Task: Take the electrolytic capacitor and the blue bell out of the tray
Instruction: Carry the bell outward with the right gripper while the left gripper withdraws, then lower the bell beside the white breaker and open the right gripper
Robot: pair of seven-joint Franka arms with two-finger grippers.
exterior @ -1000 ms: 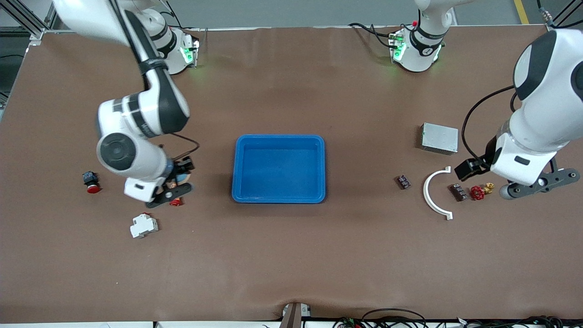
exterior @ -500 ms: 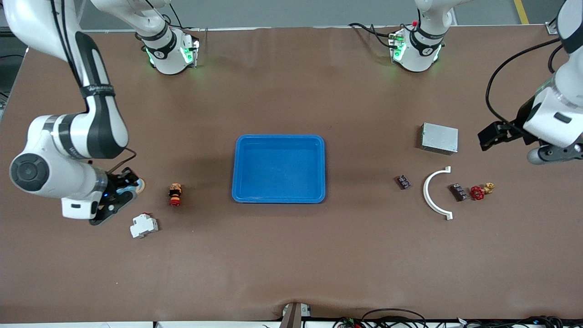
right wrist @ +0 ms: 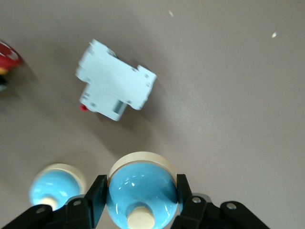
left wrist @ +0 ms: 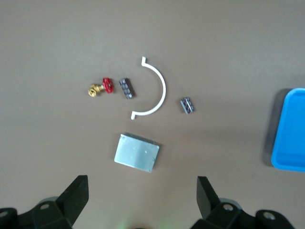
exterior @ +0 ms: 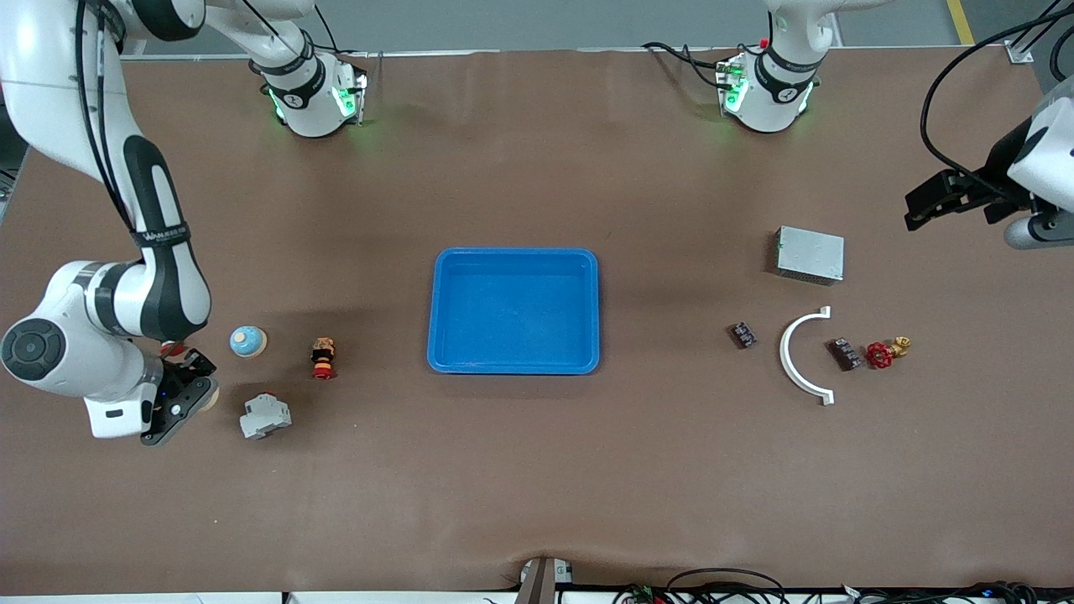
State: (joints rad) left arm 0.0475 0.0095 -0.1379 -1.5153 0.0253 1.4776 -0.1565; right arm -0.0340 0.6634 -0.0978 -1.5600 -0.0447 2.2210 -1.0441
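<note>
My right gripper (exterior: 186,399) is shut on a blue bell with a cream rim and knob (right wrist: 142,191), low over the table beside a white breaker (exterior: 266,416). A second blue bell (exterior: 248,341) stands on the table close by and also shows in the right wrist view (right wrist: 55,188). Two small dark ribbed parts (exterior: 743,335) (exterior: 845,353) lie toward the left arm's end; I cannot tell if either is the capacitor. My left gripper (left wrist: 141,200) is open and empty, high over the table near a silver box (left wrist: 137,152).
A blue tray (exterior: 514,367) sits mid-table. An orange-and-red button part (exterior: 323,358) stands between the bell and the tray. A white curved bracket (exterior: 795,373), a red-and-brass valve (exterior: 885,352) and the silver box (exterior: 810,254) lie at the left arm's end.
My right gripper has swung from over the orange-and-red part toward the right arm's table end, uncovering the second bell. My left gripper has risen away from the valve.
</note>
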